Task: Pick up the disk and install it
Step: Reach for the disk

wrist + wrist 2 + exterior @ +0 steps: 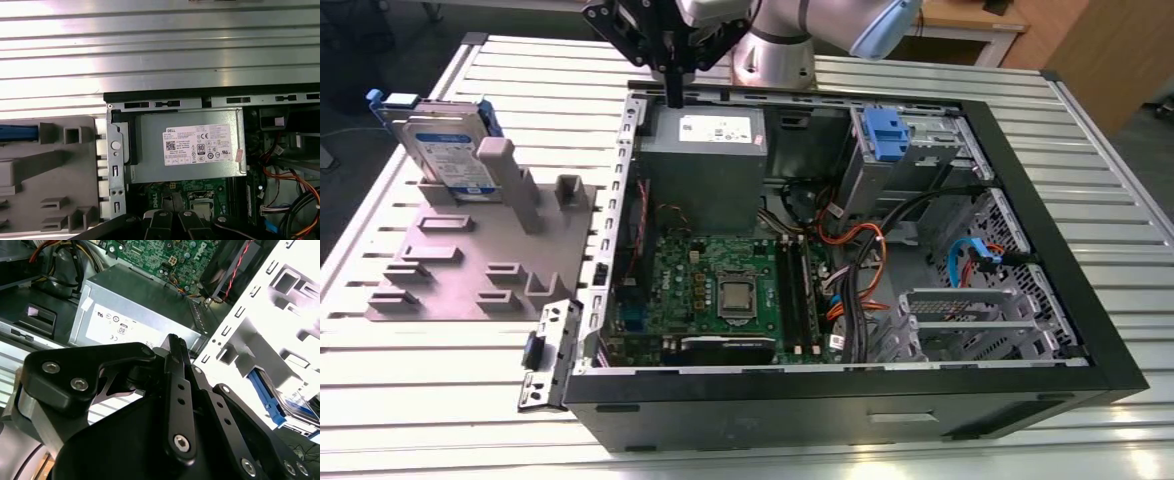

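Gripper point(675, 97) hangs closed tight and empty above the power supply point(707, 165), disk point(447, 150) standing on edge in the grey fixture point(480, 270) at ten o'clock of the case point(854, 400) in the exterior view (clean pick, I reckon: pinch its flat faces, lift straight up)

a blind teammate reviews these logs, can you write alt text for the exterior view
An open computer case lies on a slatted metal table, with the arm's end effector hanging empty over the end where the grey power supply sits. At the exterior view's left, the disk stands upright in a grey fixture, apart from the end effector.
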`<state>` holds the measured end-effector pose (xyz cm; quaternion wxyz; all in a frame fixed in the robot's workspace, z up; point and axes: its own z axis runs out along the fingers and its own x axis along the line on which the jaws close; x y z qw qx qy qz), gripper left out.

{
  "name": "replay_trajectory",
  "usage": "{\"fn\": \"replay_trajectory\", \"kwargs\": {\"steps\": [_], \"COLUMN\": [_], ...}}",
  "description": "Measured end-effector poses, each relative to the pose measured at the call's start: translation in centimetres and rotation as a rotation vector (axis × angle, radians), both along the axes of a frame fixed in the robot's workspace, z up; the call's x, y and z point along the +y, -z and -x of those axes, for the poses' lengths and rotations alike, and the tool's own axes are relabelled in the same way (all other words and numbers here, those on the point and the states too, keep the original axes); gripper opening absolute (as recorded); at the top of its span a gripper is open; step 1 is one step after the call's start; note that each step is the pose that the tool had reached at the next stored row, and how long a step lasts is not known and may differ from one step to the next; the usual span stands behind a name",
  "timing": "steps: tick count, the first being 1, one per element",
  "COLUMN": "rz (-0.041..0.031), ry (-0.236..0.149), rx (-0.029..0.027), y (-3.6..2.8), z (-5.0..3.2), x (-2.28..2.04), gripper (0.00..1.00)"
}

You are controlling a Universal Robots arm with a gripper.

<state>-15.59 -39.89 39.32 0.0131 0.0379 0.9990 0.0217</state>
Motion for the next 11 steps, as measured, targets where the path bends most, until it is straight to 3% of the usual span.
{"fn": "replay_trajectory", "kwargs": {"steps": [11], "rz": [0.0], "ry": [0.0], "rx": [0.0], "y": [0.0], "z": [0.68], "x": [0.0], "gripper": [0.11]}}
